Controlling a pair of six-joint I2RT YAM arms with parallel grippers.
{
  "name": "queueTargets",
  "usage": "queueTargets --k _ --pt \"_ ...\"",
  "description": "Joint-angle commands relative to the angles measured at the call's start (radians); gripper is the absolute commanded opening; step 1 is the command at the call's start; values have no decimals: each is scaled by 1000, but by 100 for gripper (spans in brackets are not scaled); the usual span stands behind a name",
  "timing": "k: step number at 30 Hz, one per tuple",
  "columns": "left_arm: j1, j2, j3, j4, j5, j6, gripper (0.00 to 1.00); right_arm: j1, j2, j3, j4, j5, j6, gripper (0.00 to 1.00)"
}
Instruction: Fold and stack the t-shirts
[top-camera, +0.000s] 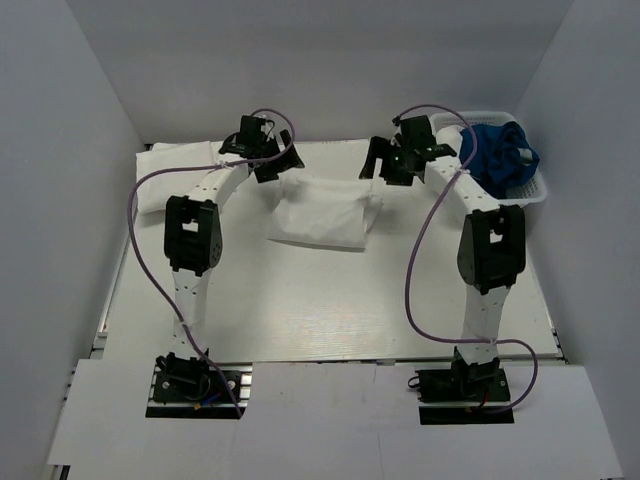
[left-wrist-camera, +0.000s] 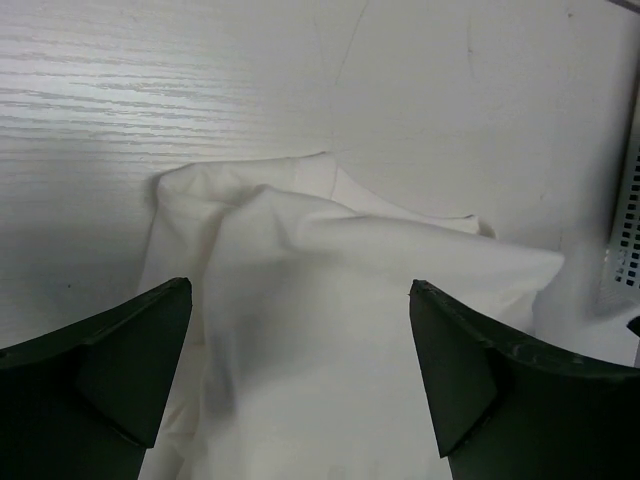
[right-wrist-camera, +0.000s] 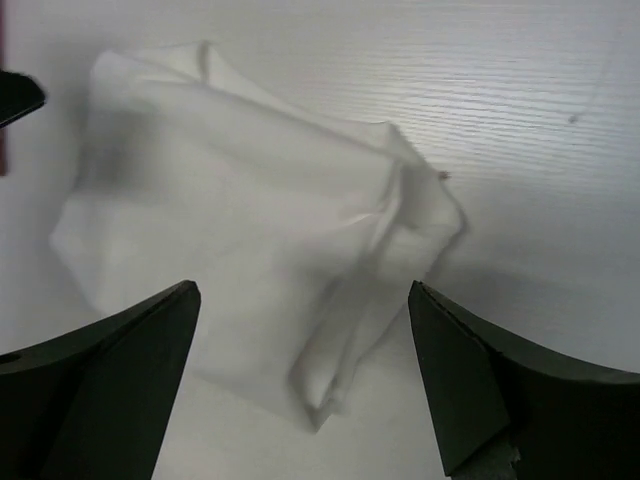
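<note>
A partly folded white t-shirt (top-camera: 320, 212) lies rumpled at the far middle of the table. My left gripper (top-camera: 278, 166) is open and empty, hovering over the shirt's far left corner. In the left wrist view the shirt (left-wrist-camera: 340, 290) fills the space between and beneath the open gripper (left-wrist-camera: 300, 288). My right gripper (top-camera: 384, 166) is open and empty over the shirt's far right corner. In the right wrist view the shirt (right-wrist-camera: 240, 200) lies below the open gripper (right-wrist-camera: 305, 288), with a folded edge pointing towards the camera. More white cloth (top-camera: 170, 170) lies flat at the far left.
A white lattice basket (top-camera: 535, 190) at the far right holds a blue cloth (top-camera: 500, 155). The basket's wall shows at the right edge of the left wrist view (left-wrist-camera: 625, 235). White walls close in the table on three sides.
</note>
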Motion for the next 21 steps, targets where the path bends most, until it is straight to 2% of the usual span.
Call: queueTargets --k 1,4,6,7,8,9,11,13,21 --pt "1 -204 -42 -22 -26 33 100 52 -160 -52 75 -150 -10 90" --pt "1 -301 -137 -4 -39 47 100 102 -191 -103 139 -224 20 90" --pt "-27 -317 -181 42 13 96 100 125 -204 -149 207 -254 75 90" --pt "-27 -307 -182 42 30 96 100 130 -208 -172 262 -285 128 90" --pt "-27 -289 -182 26 67 96 100 129 -214 -266 297 -288 182 90" --pt "-27 -266 -182 7 152 83 100 126 -227 -305 392 -294 205 90" --pt "-27 -193 -182 -20 180 70 100 115 -234 -426 523 -334 288 90" --pt "-36 -150 -182 -39 216 70 100 109 -225 -463 610 -316 307 90" --pt "-36 -99 -339 24 256 61 100 38 -109 -664 560 -198 370 90"
